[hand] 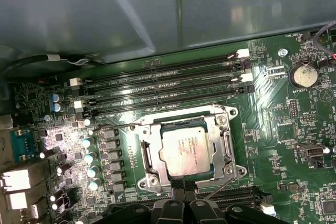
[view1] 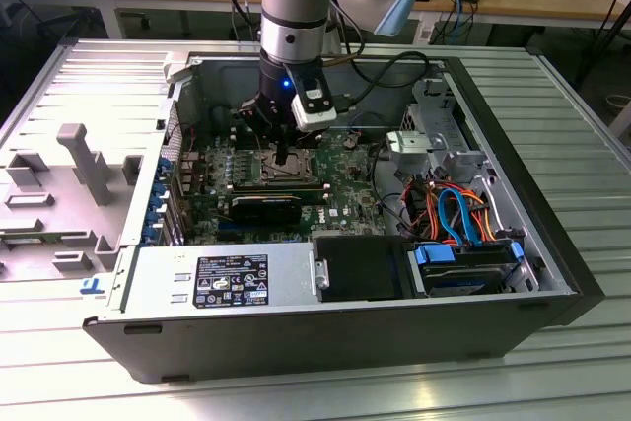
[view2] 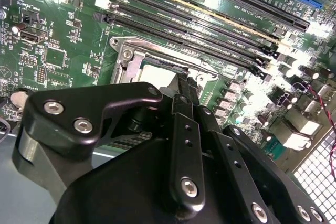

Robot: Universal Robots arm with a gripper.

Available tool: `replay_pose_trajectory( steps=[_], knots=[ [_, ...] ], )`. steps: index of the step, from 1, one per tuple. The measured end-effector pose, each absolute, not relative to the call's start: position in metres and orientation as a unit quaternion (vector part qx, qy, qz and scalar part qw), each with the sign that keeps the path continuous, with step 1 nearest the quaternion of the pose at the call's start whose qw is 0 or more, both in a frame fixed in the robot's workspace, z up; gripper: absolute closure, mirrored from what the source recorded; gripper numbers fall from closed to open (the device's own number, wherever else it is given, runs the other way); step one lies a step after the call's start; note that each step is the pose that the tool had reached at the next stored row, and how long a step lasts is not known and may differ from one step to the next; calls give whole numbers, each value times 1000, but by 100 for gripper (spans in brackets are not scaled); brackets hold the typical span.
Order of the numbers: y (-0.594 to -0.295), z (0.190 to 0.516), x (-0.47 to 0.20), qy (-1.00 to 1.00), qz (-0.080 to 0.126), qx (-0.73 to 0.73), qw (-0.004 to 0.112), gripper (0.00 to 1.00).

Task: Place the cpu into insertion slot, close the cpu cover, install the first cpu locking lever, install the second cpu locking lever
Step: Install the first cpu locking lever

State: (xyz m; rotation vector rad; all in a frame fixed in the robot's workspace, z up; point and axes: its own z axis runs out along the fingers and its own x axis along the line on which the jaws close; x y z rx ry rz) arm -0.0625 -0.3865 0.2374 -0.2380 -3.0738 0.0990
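The cpu point(hand: 186, 150), a silvery square chip, lies in the insertion slot point(hand: 148, 180) on the green motherboard point(hand: 273, 129). The cpu cover point(hand: 227, 148), a silver frame, lies flat around the chip. One thin wire locking lever point(hand: 152, 123) sticks out from the socket's corner near the memory slots. A second locking lever point(hand: 223, 184) slants up from the opposite corner towards my fingertips. My gripper point(hand: 184, 199) hangs just over that edge of the socket with its black fingers point(view2: 185, 129) pressed together. In the exterior view the gripper point(view1: 283, 157) points straight down at the insertion slot point(view1: 288, 169). The fingers hide part of the cpu point(view2: 160, 76).
Black memory slots point(hand: 163, 85) and the grey case wall point(hand: 105, 19) lie beyond the socket. A coin battery point(hand: 303, 74) sits to one side. In the open case a black heatsink block point(view1: 266, 209), power supply point(view1: 227, 278) and coloured cables point(view1: 458, 214) surround the board.
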Motion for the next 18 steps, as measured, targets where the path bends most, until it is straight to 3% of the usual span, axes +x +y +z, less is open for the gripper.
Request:
replay_pose_trajectory(
  steps=[18],
  knots=[
    [-387, 237, -62, -997, 33, -62, 28, 89]
  ],
)
